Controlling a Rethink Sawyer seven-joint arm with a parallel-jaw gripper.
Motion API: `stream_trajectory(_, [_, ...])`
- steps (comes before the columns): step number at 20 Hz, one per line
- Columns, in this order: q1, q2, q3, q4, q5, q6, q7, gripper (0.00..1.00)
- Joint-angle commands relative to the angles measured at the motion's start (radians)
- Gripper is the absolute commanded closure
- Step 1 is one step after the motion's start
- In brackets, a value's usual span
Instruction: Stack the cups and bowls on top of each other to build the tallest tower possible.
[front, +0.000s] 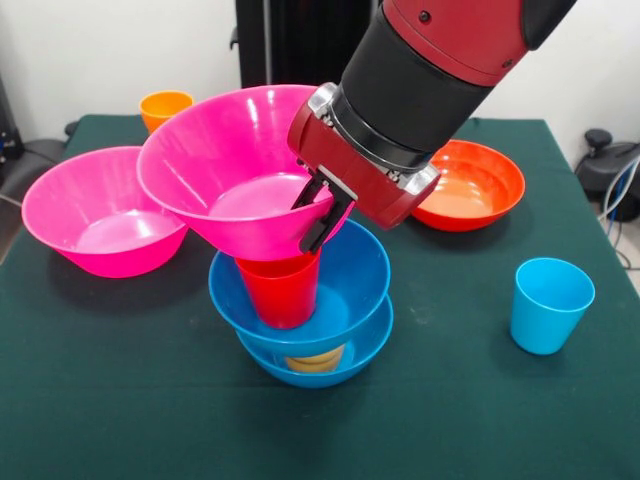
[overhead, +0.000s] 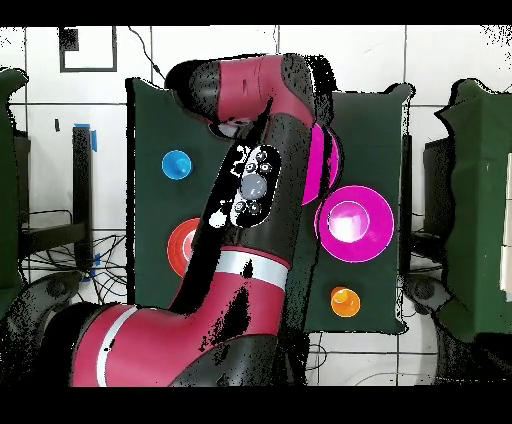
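Pink bowl (front: 235, 170) | light, stiff, glossy-slick; tilted on red cup (front: 283, 288) | gripper (front: 322, 212) jaws pinching rim | hold rim firmly, level it.

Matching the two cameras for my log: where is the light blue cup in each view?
Front view: the light blue cup stands alone at right, on the green table.
Overhead view: it sits at upper left, beside the arm.
Shared landmark: the orange-red bowl, partly hidden below it overhead.
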Motion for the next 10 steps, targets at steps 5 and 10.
stream_trajectory(5, [0.009,0.016,0.091,0.003,-0.016,-0.028,-0.024,1.00])
stream_trajectory(10, [0.007,0.023,0.088,-0.013,-0.023,-0.045,-0.027,1.00])
